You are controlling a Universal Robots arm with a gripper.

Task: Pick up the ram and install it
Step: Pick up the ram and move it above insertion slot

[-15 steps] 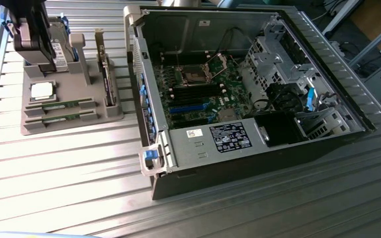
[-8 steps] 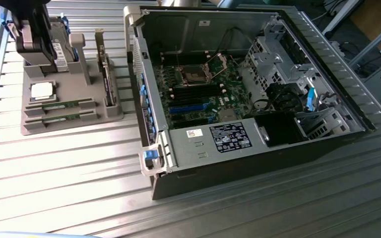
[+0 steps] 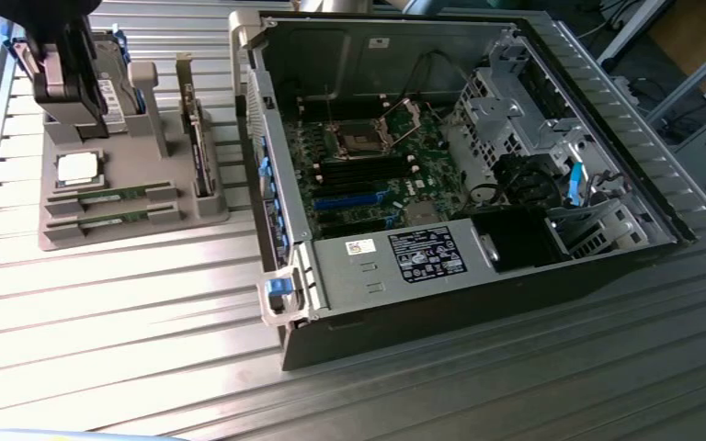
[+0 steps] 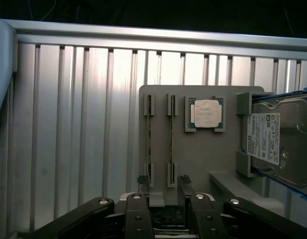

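The gripper hangs over a gray holder that rests on a ribbed metal table; its two fingers are spread partly apart; a ram stick stands on edge in a slot of the holder, and a second ram stick stands parallel just beside it; both line up with the gap between the fingertips; a square processor chip lies flat in a pocket beside the second ram stick; a hard drive with a white label sits beyond the chip, at the holder's edge.

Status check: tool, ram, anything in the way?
Tool open, empty, hovering at gray holder edge. Two ram sticks on edge in its slots, untouched. CPU beside them, apart.
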